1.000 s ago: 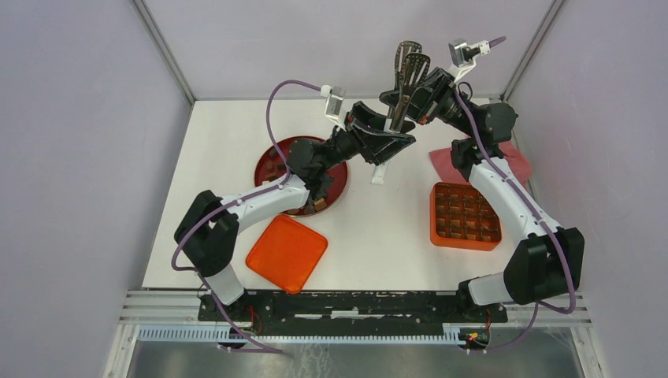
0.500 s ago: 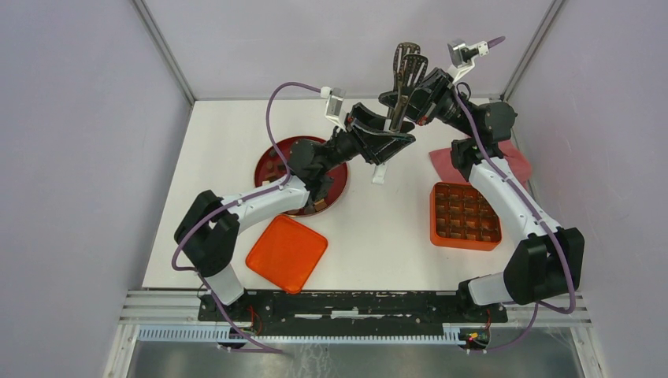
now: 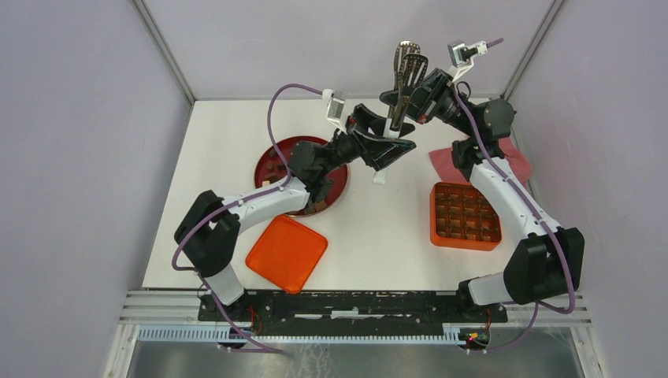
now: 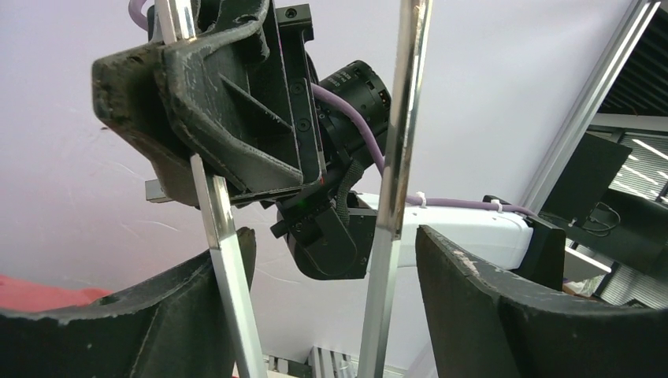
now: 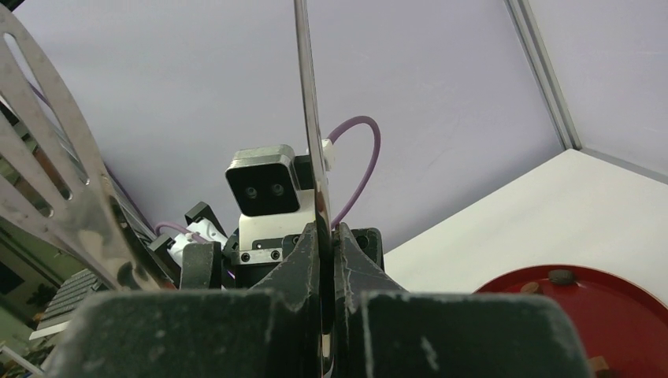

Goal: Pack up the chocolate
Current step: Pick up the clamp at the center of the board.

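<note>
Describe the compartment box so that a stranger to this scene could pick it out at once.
On the white table, look to the right arm's side. The square orange box lies there, just nearer than the pink cloth. Unlike the plain orange tray on the left, it is divided into a grid of compartments.

The orange compartment box (image 3: 465, 244) stands on the white table (image 3: 378, 236).
- Pink cloth (image 3: 441, 164): just behind the box.
- Flat orange lid (image 3: 287, 253): well left, slightly nearer.
- Dark red plate (image 3: 295, 142): left, farther back.
- Metal tongs (image 3: 407, 67): upright, behind-left of the box.
</note>
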You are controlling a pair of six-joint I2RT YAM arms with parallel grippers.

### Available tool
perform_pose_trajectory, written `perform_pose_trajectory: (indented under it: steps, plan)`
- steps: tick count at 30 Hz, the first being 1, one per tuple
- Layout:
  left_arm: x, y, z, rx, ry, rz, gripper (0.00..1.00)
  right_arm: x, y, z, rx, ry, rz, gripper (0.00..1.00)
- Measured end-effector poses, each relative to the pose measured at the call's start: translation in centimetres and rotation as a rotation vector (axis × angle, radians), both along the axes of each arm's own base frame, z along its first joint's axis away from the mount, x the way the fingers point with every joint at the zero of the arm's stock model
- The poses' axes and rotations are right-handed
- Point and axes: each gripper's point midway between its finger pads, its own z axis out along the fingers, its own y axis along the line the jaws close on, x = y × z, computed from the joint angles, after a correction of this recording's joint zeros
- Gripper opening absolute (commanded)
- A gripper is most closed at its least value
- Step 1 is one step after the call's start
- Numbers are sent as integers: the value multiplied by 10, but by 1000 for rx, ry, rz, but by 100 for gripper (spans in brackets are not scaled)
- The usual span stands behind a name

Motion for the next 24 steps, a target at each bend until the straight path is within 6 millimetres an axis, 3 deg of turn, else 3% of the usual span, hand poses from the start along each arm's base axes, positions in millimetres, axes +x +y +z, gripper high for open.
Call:
perform_pose_trajectory:
  steps: [13,19,24]
  plan:
    - [2,0,-8,2,0,24,66,1,-1,-8,3,47,-4,1]
    - [4,-1,-8,2,11,33,56,-2,-1,-7,2,37,-6,5]
    - [4,-1,-9,2,15,36,56,-2,-1,-7,-1,29,-9,12]
